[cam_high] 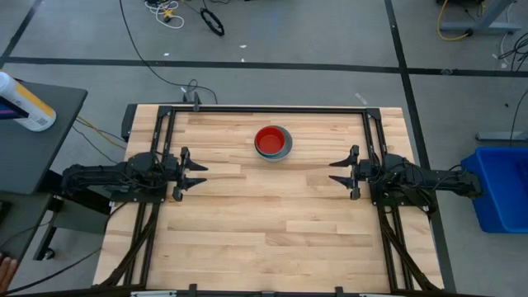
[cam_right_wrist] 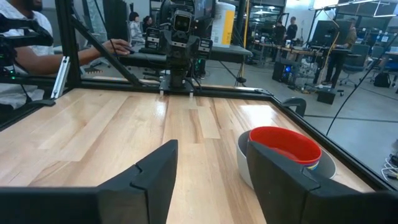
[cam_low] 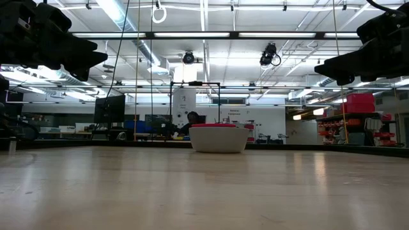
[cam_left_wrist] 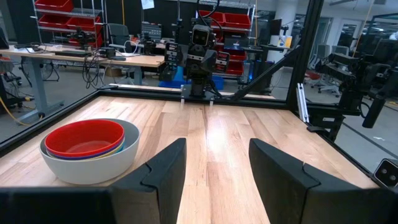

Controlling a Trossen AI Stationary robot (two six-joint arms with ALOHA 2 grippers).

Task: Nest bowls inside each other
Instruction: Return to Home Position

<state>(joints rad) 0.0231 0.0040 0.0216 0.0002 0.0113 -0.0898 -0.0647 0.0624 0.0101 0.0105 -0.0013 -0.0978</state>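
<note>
The bowls stand nested in one stack point(cam_high: 273, 142) on the table toward its far edge, between the two arms. The grey bowl point(cam_left_wrist: 93, 163) is outermost and rests on its base; the red bowl point(cam_left_wrist: 86, 137) sits on top inside it, with thin yellow and blue rims showing between them. The stack also shows in the low view point(cam_low: 219, 138) and the right wrist view point(cam_right_wrist: 283, 155). My left gripper point(cam_high: 198, 174) is open at the table's left side, level, holding nothing. My right gripper point(cam_high: 338, 172) is open at the right side, also level, with nothing between its fingers.
A black frame point(cam_high: 272, 109) runs round the table's far, left and right sides. Bare wood lies between the grippers and toward the near edge. A blue bin point(cam_high: 502, 188) stands off the table to the right. A person sits beyond the table point(cam_right_wrist: 25, 43).
</note>
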